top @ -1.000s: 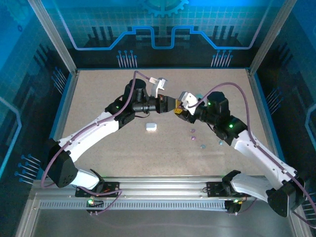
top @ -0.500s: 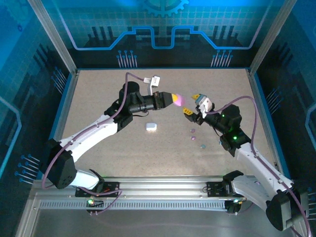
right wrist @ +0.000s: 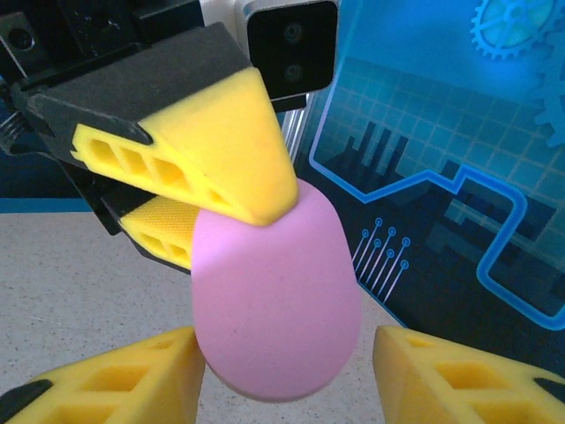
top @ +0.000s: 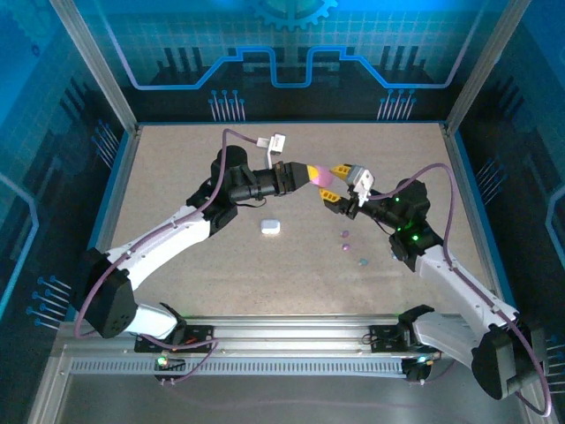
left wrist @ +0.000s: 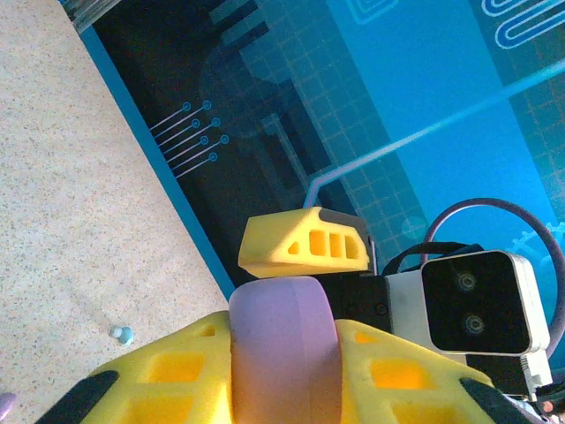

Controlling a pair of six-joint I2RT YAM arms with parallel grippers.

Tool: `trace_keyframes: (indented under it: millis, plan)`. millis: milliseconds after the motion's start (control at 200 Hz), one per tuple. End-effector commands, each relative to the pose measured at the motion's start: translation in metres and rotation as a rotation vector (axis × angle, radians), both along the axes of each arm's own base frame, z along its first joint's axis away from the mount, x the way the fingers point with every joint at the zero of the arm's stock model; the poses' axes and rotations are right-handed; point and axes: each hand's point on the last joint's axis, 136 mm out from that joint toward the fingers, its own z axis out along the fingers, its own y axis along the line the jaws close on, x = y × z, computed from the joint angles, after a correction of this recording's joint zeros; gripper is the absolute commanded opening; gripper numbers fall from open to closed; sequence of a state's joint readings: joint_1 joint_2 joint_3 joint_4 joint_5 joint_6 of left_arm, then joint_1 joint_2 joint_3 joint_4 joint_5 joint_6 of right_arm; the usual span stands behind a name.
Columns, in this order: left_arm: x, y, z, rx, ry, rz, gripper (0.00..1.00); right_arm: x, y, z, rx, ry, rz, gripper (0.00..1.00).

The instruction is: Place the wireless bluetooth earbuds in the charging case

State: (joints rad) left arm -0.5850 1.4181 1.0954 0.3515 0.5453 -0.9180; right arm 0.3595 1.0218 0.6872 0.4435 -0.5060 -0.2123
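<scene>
Our wide-spread right gripper (top: 339, 182) has neared from three o'clock; left gripper (top: 311, 176) pinches the probably light, slick charging case (right wrist: 275, 296), so we'd take its free end.

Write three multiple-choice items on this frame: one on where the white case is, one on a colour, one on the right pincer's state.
1. Where is the white case?
A) lying on the table
B) on the front rail
C) against the back wall

2. The held case in the left pincer is:
A) teal
B) pink
C) black

3. The right pincer is:
A) shut on a bud
B) shut and empty
C) open

Answers:
1 A, it lies flat on the table, nearer than the two pincers.
2 B, both wrist views show it pink.
3 C, its fingers stand apart on either side of the held case.
</scene>
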Motion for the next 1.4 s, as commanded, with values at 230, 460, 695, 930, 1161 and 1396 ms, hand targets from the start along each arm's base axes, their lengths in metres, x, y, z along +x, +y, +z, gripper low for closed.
trace_keyframes:
  millis: [230,460,695,930,1161,1396]
  plan:
    - [-0.007,0.001,0.016,-0.031,-0.038,-0.029,0.19,-0.003,0.007,0.030,0.031,-0.075,0.048,0.50]
    - [-0.007,0.000,0.017,-0.029,-0.042,-0.037,0.21,-0.003,0.009,0.029,0.029,-0.060,0.059,0.46]
    - [-0.014,0.004,0.024,-0.008,-0.157,-0.041,0.37,-0.011,0.013,0.024,0.010,0.032,0.123,0.38]
    - [-0.041,0.015,0.023,0.100,-0.565,-0.083,0.58,-0.035,0.024,0.023,0.000,0.273,0.320,0.34]
    - [-0.066,0.020,0.015,0.150,-0.866,-0.149,0.63,-0.050,0.029,0.032,-0.010,0.435,0.458,0.32]
    - [-0.067,0.022,0.013,0.221,-0.983,-0.150,0.62,-0.062,0.032,0.036,-0.035,0.494,0.561,0.32]
